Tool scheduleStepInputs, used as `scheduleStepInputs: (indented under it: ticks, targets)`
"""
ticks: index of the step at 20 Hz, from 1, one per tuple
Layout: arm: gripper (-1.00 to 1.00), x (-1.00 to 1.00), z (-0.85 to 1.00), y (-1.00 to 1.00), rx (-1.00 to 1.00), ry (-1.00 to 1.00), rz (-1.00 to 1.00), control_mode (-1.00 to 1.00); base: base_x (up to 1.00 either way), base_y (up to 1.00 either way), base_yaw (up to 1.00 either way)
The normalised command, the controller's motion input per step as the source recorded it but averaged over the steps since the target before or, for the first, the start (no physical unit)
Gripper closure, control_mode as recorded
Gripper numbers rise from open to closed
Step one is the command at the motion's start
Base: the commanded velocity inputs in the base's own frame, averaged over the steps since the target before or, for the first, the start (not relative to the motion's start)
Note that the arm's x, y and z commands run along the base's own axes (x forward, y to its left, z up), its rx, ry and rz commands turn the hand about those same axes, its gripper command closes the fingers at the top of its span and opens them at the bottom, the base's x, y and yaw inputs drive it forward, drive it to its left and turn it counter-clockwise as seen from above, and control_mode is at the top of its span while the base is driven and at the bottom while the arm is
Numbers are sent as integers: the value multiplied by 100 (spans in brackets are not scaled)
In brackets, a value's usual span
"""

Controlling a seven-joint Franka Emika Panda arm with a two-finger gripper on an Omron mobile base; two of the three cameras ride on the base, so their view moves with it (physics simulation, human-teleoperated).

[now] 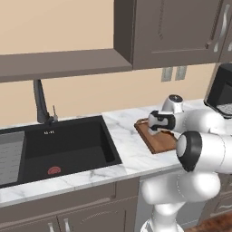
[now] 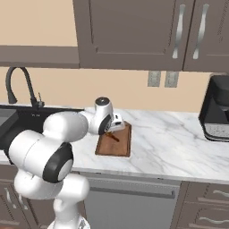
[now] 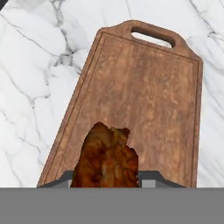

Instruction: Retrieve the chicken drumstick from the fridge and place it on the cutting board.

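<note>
Brown and bumpy, the chicken drumstick (image 3: 106, 157) sat pinched tight in your gripper (image 3: 105, 180), just over the flat reddish-brown wooden cutting board (image 3: 144, 96); you needed to go down slowly and let go over the middle

3 cameras on 1 counter stretch

The left base view looks forward and down from behind the arm, cutting board (image 1: 158, 139) at centre right; the right base view faces the same board (image 2: 115, 141) from the other side, at centre. The hand view sits close above the board (image 3: 144, 100), looking down.
</note>
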Motion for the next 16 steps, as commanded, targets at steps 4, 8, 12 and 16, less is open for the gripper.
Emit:
scheduleStepInputs:
  ticks: [4,8,12,16]
  targets:
    - [100,49,-37,-17,0,0,7,-100,0,0,0]
    - [100,20,-51,-4,0,0,3,-100,0,0,0]
    - [100,1,-47,6,-1,0,0,-100,0,0,0]
    - [100,2,-31,4,0,0,0,-100,0,0,0]
